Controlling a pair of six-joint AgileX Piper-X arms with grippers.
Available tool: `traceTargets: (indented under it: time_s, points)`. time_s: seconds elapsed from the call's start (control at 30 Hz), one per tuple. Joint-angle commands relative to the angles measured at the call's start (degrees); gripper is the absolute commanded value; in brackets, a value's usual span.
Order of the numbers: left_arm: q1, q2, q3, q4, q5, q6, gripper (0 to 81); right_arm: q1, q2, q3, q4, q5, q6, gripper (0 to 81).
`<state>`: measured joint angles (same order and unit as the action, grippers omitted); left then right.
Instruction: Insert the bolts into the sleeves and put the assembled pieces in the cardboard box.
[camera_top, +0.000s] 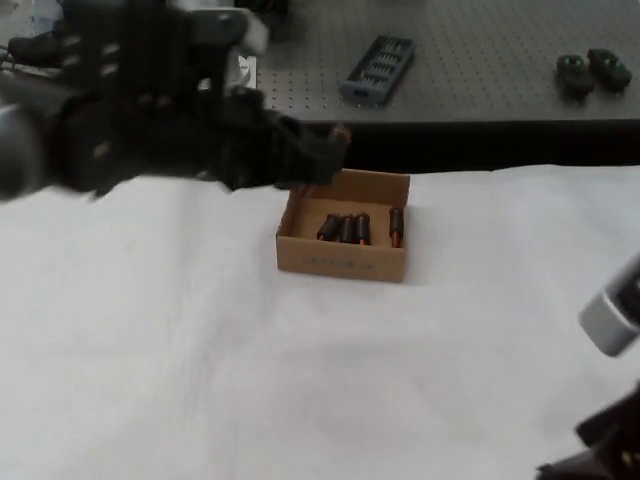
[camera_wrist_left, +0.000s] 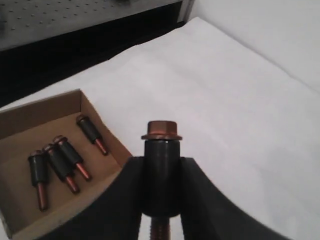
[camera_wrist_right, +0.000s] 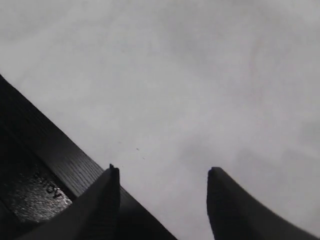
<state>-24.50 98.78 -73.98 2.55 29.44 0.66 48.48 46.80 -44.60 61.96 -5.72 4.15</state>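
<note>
In the left hand (camera_wrist_left: 161, 167), a sleeved bolt (camera_wrist_left: 161, 145) is clamped beside the box (camera_wrist_left: 40, 112).

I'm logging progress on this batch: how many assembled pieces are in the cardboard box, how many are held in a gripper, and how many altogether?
Assembled pieces in the cardboard box: 4
Assembled piece held by the left gripper: 1
Total: 5

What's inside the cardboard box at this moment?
Four assembled pieces lie on the floor of the cardboard box: three side by side, one apart. The floor strip right behind its front wall is hidden in the high view.
</note>
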Motion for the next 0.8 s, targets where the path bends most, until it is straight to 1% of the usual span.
traceTargets:
  time_s: [0.0, 0.07, 0.17, 0.27, 0.3, 0.43, 0.57, 0.7, 0.73, 0.77]
  points:
    - [0.01, 4.41, -5.19, 2.94, -2.2, 2.08, 0.6, -0.38, -2.34, 0.48, 1.69, 1.78, -1.48, 36.1]
    - [0.01, 9.27, -11.05, 5.82, -3.99, 3.37, 0.6, -0.38, -4.2, 1.35, 1.72, 1.76, -1.48, 29.7]
    - [0.01, 15.65, -19.2, 8.67, -6.16, 4.18, 0.6, -0.38, -6.68, 2.69, 1.72, 2.38, -1.48, 16.7]
    - [0.01, 21.39, -25.67, 9.82, -7.83, 4.19, 0.6, -0.38, -8.4, 3.31, 1.83, 2.54, -1.48, 0.3]
    - [0.01, 23.25, -27.19, 9.81, -8.73, 4.19, 0.6, -0.38, -8.79, 3.35, 1.83, 2.54, -1.33, 1.7]
    - [0.01, 29.12, -32.87, 10.31, -12.77, 4.03, 0.6, -0.38, -9.57, 3.33, 1.68, 2.54, -1.26, 1.9]
    - [0.01, 33.63, -35.23, 10.71, -12.87, 4.03, 0.6, -0.38, -9.56, 3.33, 1.54, 2.54, -1.26, 1.9]
    - [0.01, 35.76, -35.27, 11.31, -13.37, 1.2, 0.2, -0.38, -9.56, 3.33, 1.54, 2.54, -1.26, 1.9]
    - [-0.2, 35.79, -35.27, 11.77, -13.37, 0.79, 1.1, -0.38, -9.56, 3.33, 1.54, 2.54, -1.26, 1.9]
    - [-0.34, 35.77, -35.27, 12.41, -13.37, 0.91, 4.1, -0.38, -9.56, 3.33, 1.54, 2.54, -1.26, 1.9]
